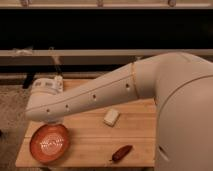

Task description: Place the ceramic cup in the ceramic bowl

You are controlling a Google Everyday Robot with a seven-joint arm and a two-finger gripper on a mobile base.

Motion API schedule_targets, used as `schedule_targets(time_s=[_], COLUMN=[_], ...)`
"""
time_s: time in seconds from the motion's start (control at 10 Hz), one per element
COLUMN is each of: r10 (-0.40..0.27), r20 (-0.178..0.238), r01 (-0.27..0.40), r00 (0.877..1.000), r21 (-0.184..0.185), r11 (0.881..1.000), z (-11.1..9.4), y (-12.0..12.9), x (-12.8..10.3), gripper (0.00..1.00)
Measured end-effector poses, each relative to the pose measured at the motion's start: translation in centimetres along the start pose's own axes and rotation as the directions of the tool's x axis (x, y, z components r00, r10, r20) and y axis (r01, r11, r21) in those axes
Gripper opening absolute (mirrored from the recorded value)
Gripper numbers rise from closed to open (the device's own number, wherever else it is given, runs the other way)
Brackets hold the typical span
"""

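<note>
While arm covers counter's left edge, gripper (48, 120) hidden just above bowl (49, 143) at front-left corner; cup unseen, likely carried. Step: placing. Next: lower, release into bowl.

Bottle – small, plain white, lying on its side – sits at the table's far-left edge, just beside the gripper (46, 86). Ceramic bowl (49, 143) – wide, shallow, orange-red, pale-speckled centre – lies empty, nearer the camera, apart from it.
</note>
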State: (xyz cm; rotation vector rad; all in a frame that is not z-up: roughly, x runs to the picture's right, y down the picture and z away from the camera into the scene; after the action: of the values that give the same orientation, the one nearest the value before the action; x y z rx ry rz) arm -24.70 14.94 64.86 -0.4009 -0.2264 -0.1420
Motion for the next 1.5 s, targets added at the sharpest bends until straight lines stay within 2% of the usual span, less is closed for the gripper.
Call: schedule_targets(time_s=[0.1,0.3,0.5,0.8,1.0,1.1,1.5], r10=[-0.013,-0.014,0.013,0.077,0.09,0.095,0.103], r20=[0.01,0.012,0.021,0.017,0.013,0.013,0.022], r01=[0.013,0.014,-0.012,-0.075,-0.089,-0.094,-0.1], r00=[1.0,1.0,1.0,0.997,0.996,0.995,0.994], r21=[-0.011,-0.036,-0.064,-0.079,-0.082,-0.087,-0.094], r11=[1.0,0.999,0.998,0.994,0.993,0.992,0.991], z=[0.1,0.6,1.8,4.7,5.4,5.8,5.8], y=[1.6,3.6,5.5,6.4,6.3,6.4,6.1], x=[-2.2,-4.4,-6.1,-5.9,-6.0,-6.0,-5.7], gripper=[0.0,0.06,0.27,0.56,0.76,0.8,0.8])
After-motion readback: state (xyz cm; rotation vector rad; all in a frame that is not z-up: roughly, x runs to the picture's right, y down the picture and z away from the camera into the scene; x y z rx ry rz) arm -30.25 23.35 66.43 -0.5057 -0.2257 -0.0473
